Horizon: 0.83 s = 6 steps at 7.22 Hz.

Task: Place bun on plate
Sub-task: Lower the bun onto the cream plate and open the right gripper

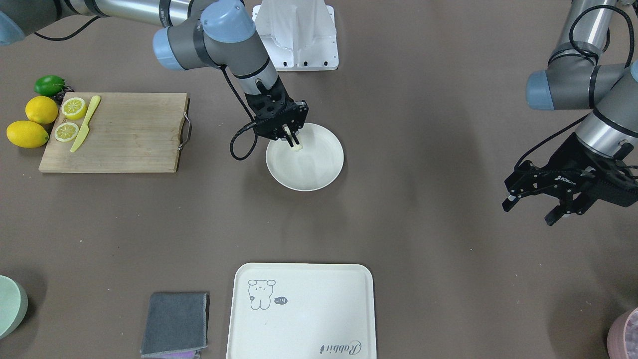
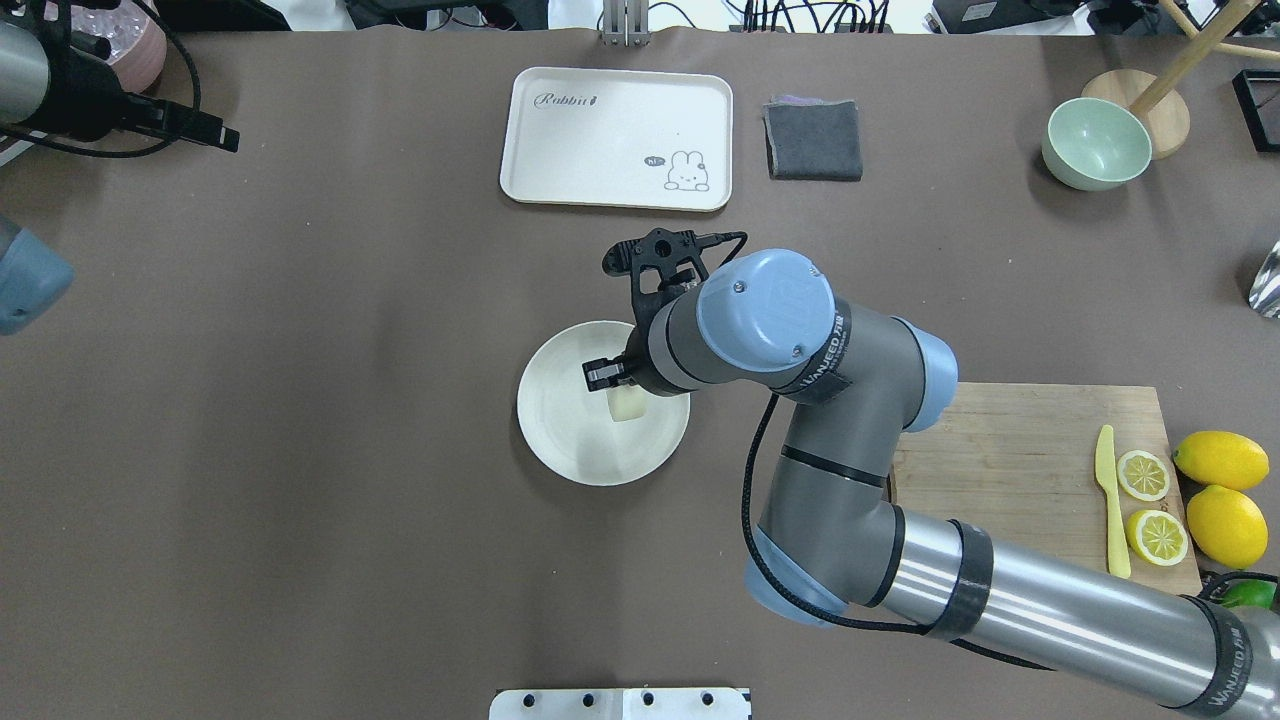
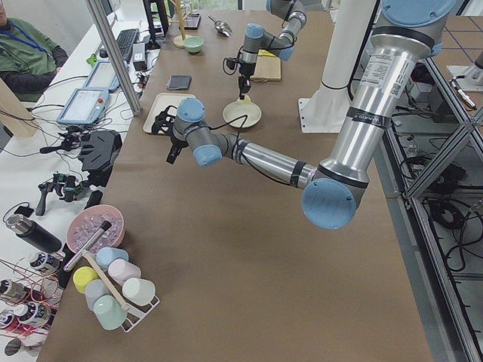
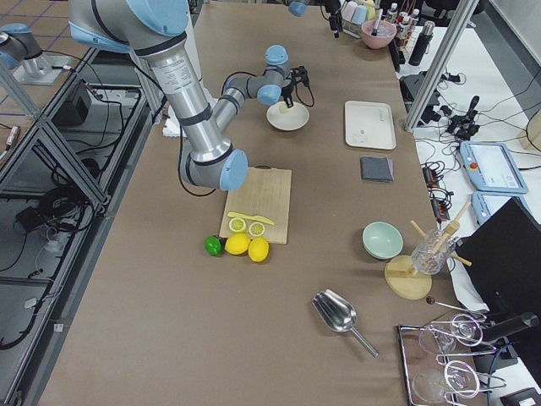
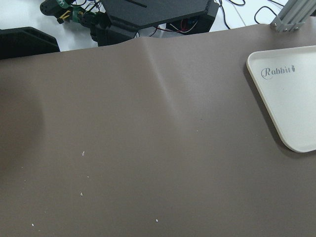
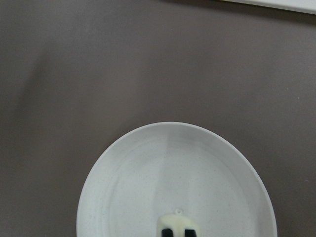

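The round off-white plate lies near the table's middle. My right gripper is held above it and is shut on the small pale cream bun. The bun is held well above the plate's inner surface, toward its robot-side rim. In the right wrist view the bun shows at the bottom edge between two dark fingertips, over the plate; it does not touch. My left gripper hangs open and empty far to the side.
A wooden cutting board holds two lemon halves and a yellow knife, with whole lemons and a lime beside it. A cream tray, grey cloth, green bowl and pink bowl line the far side.
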Tool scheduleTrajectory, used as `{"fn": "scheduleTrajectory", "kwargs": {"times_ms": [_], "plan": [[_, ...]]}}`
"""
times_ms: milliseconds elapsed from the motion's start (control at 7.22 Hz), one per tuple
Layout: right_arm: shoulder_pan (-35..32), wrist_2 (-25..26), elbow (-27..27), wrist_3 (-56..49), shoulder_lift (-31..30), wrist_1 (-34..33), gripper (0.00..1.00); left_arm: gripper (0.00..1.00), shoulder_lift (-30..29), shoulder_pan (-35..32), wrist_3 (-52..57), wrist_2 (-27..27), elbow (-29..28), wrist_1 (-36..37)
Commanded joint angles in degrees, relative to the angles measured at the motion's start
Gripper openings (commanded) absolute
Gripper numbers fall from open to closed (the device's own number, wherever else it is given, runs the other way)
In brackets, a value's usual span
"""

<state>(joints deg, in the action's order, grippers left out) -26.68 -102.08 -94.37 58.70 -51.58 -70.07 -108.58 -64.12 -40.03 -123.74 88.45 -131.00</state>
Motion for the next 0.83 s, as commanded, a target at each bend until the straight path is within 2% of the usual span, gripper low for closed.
{"fn": "scheduleTrajectory", "kwargs": {"times_ms": [0, 138, 554, 692], "plan": [[0.3, 1.4, 2.9, -0.4, 1.8, 0.0, 0.53, 0.98, 0.6, 0.1, -0.1, 0.2, 0.2, 0.0], [0.3, 1.4, 2.8, -0.5, 1.9, 0.0, 0.99, 0.98, 0.6, 0.1, -0.3, 0.2, 0.4, -0.2], [-0.2, 0.9, 1.8, -0.9, 2.7, 0.0, 1.00, 0.98, 0.6, -0.5, 0.5, 0.1, 0.5, -0.1], [-2.5, -0.4, 1.5, -0.8, 2.3, -0.3, 1.00, 0.98, 0.0, -1.6, 0.6, 0.1, -0.3, 2.0]]}}
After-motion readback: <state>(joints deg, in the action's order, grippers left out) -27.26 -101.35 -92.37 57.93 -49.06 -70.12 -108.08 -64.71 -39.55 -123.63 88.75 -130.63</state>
